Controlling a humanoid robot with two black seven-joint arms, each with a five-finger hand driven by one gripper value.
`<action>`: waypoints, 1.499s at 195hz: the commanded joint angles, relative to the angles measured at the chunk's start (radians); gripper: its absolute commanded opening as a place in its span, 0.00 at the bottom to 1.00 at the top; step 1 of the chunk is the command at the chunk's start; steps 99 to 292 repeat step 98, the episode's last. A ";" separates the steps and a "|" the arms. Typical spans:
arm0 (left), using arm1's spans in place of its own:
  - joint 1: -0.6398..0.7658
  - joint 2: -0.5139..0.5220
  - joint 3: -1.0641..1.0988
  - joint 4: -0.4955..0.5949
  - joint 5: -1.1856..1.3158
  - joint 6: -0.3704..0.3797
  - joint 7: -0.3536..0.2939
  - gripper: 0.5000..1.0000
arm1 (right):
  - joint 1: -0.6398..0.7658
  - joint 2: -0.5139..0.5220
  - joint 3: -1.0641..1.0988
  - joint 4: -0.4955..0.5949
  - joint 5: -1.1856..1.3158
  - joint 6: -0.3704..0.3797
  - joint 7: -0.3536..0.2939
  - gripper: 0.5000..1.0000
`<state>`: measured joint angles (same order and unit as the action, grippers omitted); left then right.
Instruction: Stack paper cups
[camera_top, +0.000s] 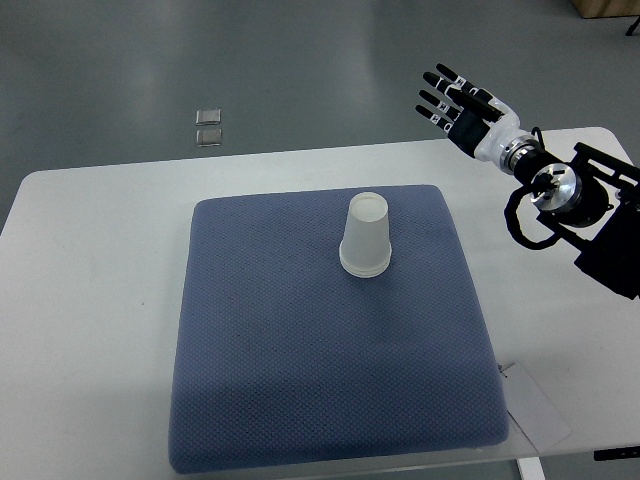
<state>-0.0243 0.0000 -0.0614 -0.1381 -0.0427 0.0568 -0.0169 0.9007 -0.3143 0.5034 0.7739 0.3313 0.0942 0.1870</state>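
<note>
Top view: one steep look down onto the work area, with a grey floor beyond the far edge.
Surface: one white tabletop with rounded corners, filling most of the frame.
Mat: one blue-grey textured pad lying flat on the surface, roughly square, covering its middle.
Right arm: one arm, black and silver, coming in from the right edge above the far right corner of the surface.
Right hand: raised past the far edge of the surface, well apart from the mat; palm dark, wrist white.
Fingers: stretched out straight and slightly fanned, pointing up-left; they hold nothing and touch nothing.
Paper cups: white, upside down on the far half of the mat, base uppermost; a doubled rim at the bottom suggests more than one nested together, but the exact count cannot be told.
Floor squares: two small pale squares, one just behind the other, on the floor beyond the surface.
Paper slip: one pale sheet on the surface by the mat's near right corner.
</note>
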 joint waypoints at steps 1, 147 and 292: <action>0.000 0.000 0.000 0.000 0.000 0.000 0.000 1.00 | -0.043 0.004 0.010 -0.004 0.000 0.078 0.028 0.83; 0.000 0.000 0.000 0.000 0.000 0.000 0.000 1.00 | -0.077 0.020 0.010 -0.062 -0.003 0.124 0.040 0.83; 0.000 0.000 0.000 0.000 0.000 0.000 0.000 1.00 | -0.077 0.020 0.010 -0.062 -0.003 0.124 0.040 0.83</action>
